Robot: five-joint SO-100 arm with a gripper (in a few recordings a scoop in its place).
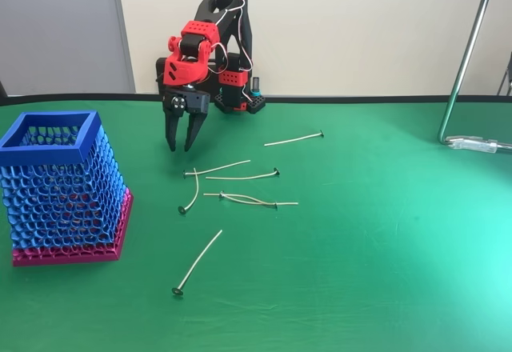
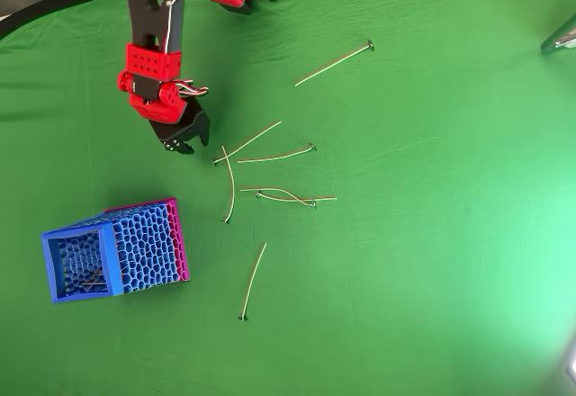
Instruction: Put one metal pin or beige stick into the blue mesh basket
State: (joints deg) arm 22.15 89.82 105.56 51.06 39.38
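Several pins lie loose on the green table (image 1: 400, 272), most clustered at frame centre. One pin (image 1: 197, 262) lies alone at lower centre, open cloth all round it. Basket (image 1: 60, 188) stands at the left edge in the fixed view, well apart from the cluster. Gripper (image 1: 181, 146) hangs upper left of the cluster, jaws slightly parted, holding nothing. Right half of the table is open.

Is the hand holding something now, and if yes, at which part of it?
Nothing is held. The hand hangs open above the green table, its fingers apart, with all pins lying on the cloth.
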